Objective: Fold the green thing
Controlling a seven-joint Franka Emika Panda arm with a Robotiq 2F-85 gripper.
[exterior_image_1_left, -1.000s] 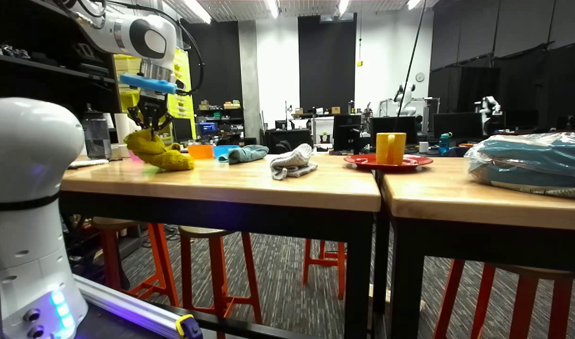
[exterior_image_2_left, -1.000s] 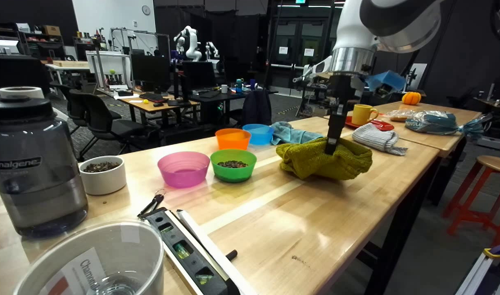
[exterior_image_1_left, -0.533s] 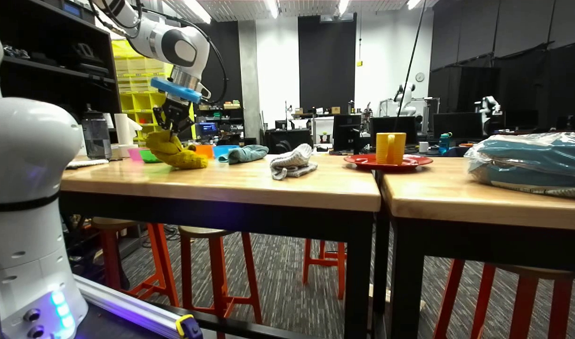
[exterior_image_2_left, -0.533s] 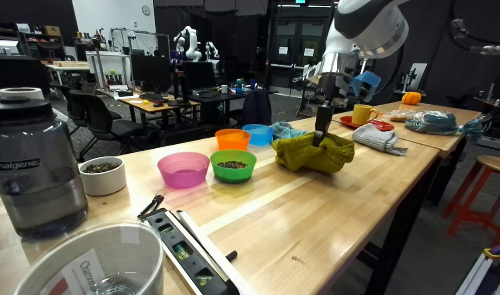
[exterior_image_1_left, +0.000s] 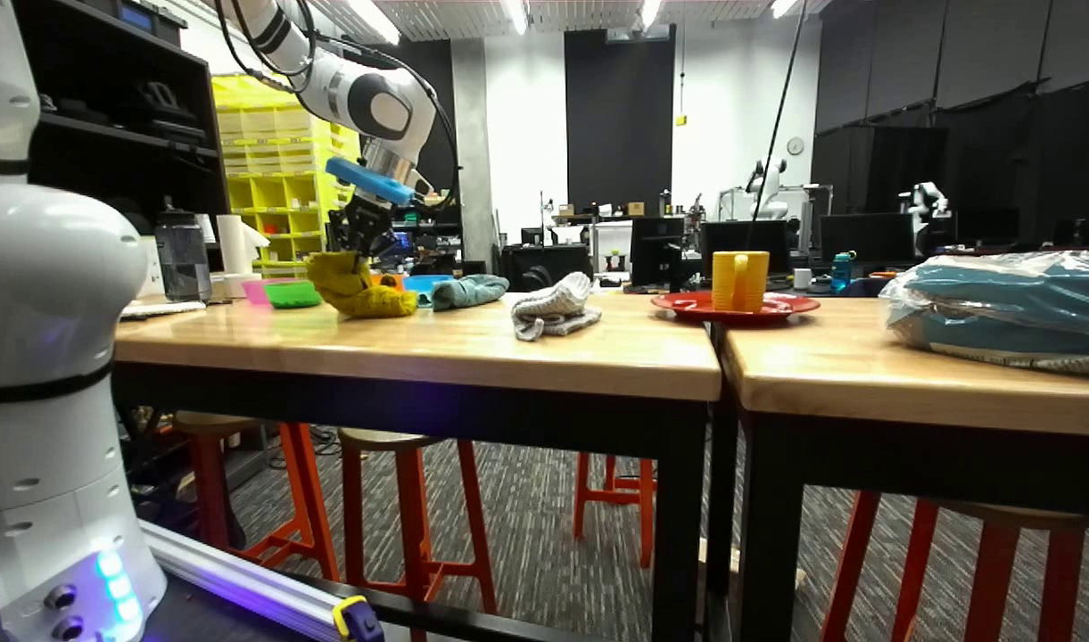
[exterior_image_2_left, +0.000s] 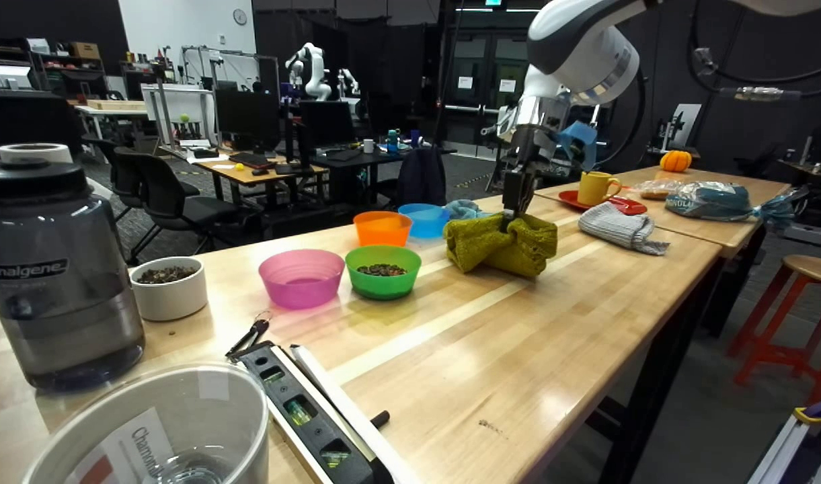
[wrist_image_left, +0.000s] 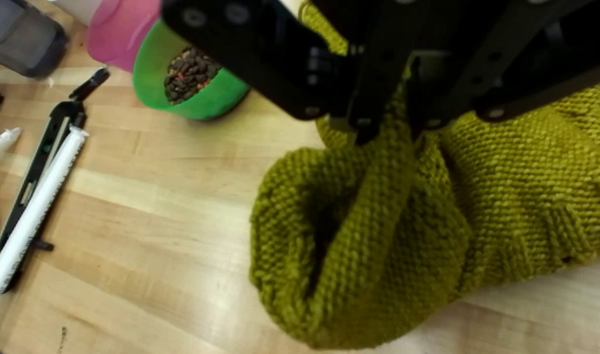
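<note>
the gripper [wrist_image_left: 394, 125] is clamped on an olive-green knitted cloth [wrist_image_left: 516, 196]; the wrist view shows a ridge of the knit squeezed between its two sides. the cloth is at the wooden table [exterior_image_2_left: 464, 376], near the green bowl [exterior_image_2_left: 383, 286] but apart from it, with the grey cloth [exterior_image_2_left: 618, 225] well apart on the side away from the bowl. in both exterior views the held part stands raised, while the lower part seems to rest on the wood.

i would put the task about midway. the grip is made and the cloth is bent over on itself, but the bend is a loose, open loop, so no flat fold is done yet. what is likely left: lay the held part over the rest, line up the edges, let go. the underside is hidden, so i cannot tell how many layers there are.
</note>
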